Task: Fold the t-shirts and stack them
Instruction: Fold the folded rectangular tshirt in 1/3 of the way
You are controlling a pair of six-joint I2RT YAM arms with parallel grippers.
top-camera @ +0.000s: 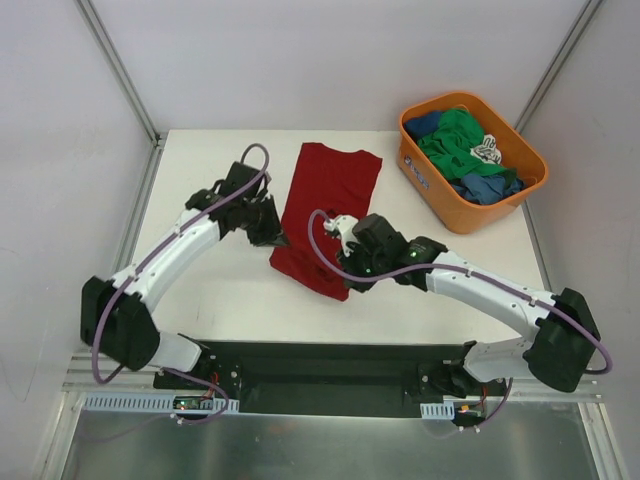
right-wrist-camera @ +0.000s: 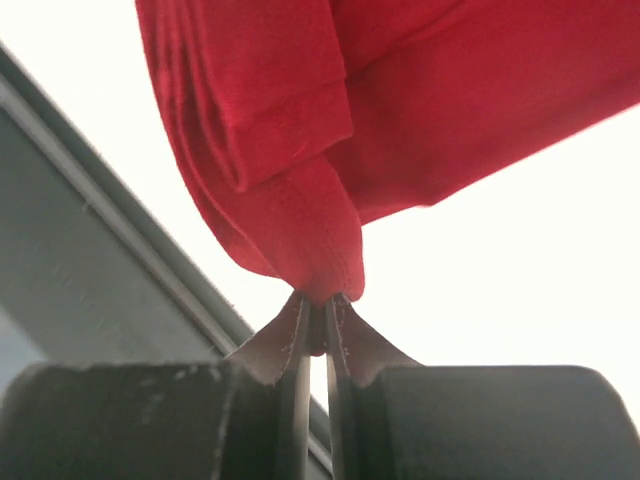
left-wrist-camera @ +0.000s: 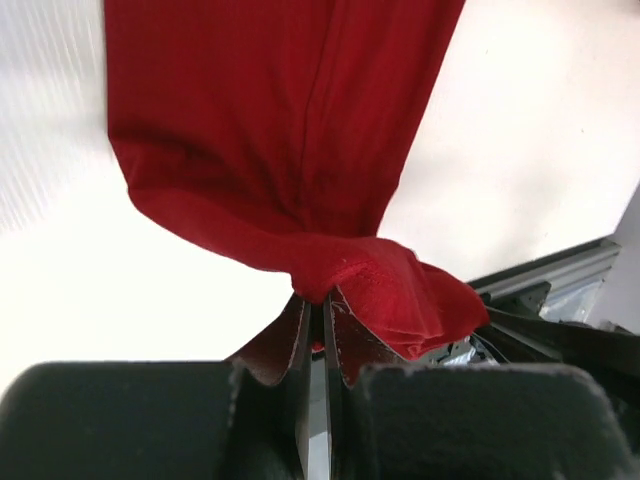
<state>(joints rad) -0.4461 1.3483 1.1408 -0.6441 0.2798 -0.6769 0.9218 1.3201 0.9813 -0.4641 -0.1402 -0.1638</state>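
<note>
Step in hand, by judgement: first lengthwise fold of the dark red t-shirt (top-camera: 330,195), spread at centre frame of the top view on the white table (top-camera: 220,290), far end flat toward the upper edge, near end lifted and bunched. Clenched on a gathered corner of red cloth at the lower left of the garment: left gripper (left-wrist-camera: 318,300). Clenched likewise on a doubled, stitched edge at the lower right: right gripper (right-wrist-camera: 318,300). Hold both pinches firm and raise the two corners together at matched height to keep the near edge level and free of sag. Spread the corners slightly apart to take out the bunching seen in both wrist views. Carry the edge toward the upper part of the frame in one smooth arc, lay it square over the far end, and release only after setting the cloth down flat. Avoid dragging the lower layer across the table. At upper right of the top view, well apart from the red garment: orange tub (top-camera: 450,210), upright, holding a loose heap with a green t-shirt (top-camera: 455,138) uppermost, blue t-shirts (top-camera: 488,188) at the upper-left corner and lower right, and a small white patterned piece (top-camera: 487,151) between. Exact count of garments inside: cannot tell.
</note>
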